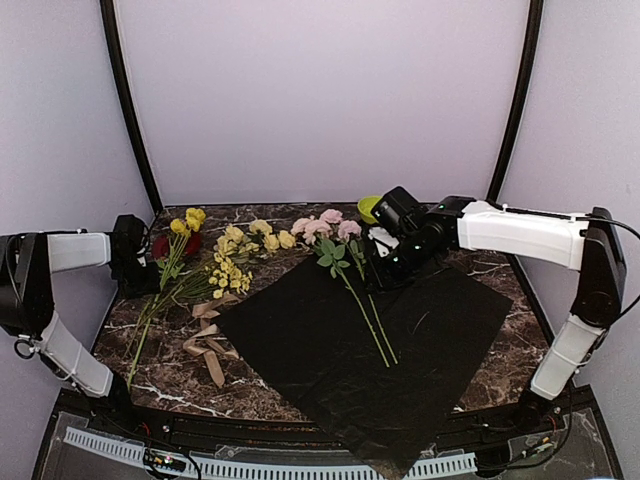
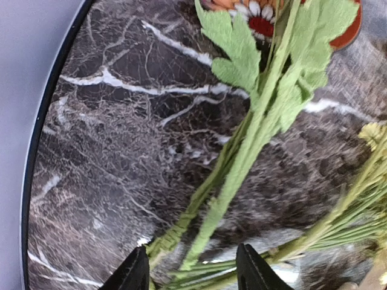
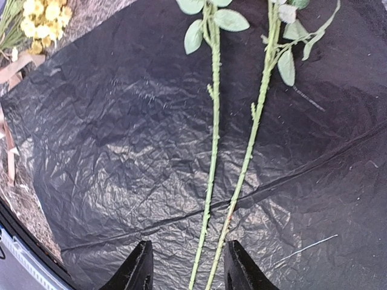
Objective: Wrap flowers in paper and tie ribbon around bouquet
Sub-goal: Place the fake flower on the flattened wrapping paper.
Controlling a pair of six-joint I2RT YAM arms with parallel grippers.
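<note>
Because the large black crinkly wrapping paper (image 1: 420,370) lies spread flat nearest on the dark marbled worktop (image 1: 165,385), one corner reaching the near edge, I judge it light, thin and quick to slide or crease. A free corner is the place to pinch it. Left of it the narrow beige-tan ribbon (image 1: 207,340) lies limp in loose loops and is best taken at an end. Two pale pink flowers on long green stems (image 1: 330,250) lie across the paper, heads beyond its far edge. The stems look thin and easily bent, so grip mid-stem, never the blooms. Over them the right hand (image 3: 187,266) hovers, fingers apart, holding nothing. Farther left, the yellow flower bunch (image 1: 235,260) rests on bare worktop, with the left hand (image 2: 193,266) open over its stems.
</note>
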